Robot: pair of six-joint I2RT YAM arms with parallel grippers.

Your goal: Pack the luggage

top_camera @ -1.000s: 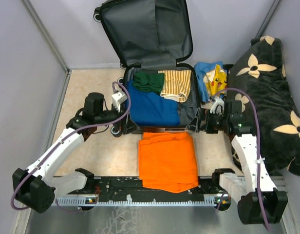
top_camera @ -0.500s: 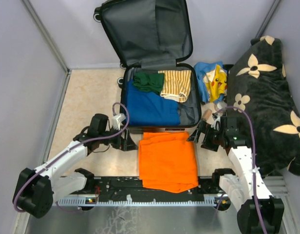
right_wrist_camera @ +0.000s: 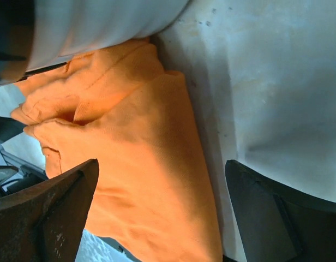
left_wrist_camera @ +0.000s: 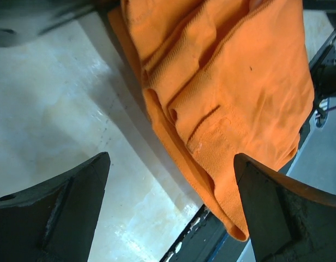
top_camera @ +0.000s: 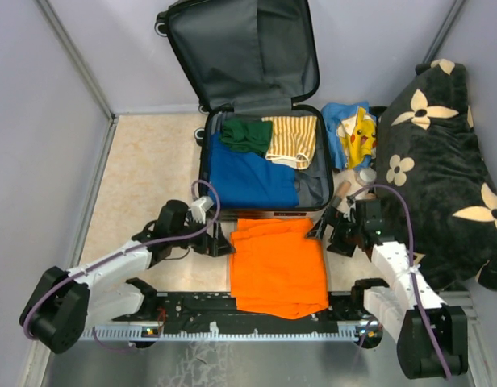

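Observation:
The luggage (top_camera: 240, 56) lies open at the back of the floor with its lid up. It holds a blue garment (top_camera: 248, 177), a green one (top_camera: 247, 135) and a striped yellow one (top_camera: 293, 139). A folded orange garment (top_camera: 278, 266) lies on the floor just in front of it. My left gripper (top_camera: 219, 242) is open at the garment's far left corner, its jaws astride the orange edge (left_wrist_camera: 233, 82). My right gripper (top_camera: 325, 234) is open at the far right corner, over the orange cloth (right_wrist_camera: 113, 136). Neither holds anything.
A big black flower-patterned cushion (top_camera: 442, 161) fills the right side. A blue garment with a yellow cartoon print (top_camera: 355, 133) lies between it and the luggage. Grey walls close in left and right. The arms' black base rail (top_camera: 256, 322) runs under the orange garment's near edge.
Both arms have drawn back from the luggage's sides toward me and down, ending at the orange garment's far corners. Both grippers stayed open.

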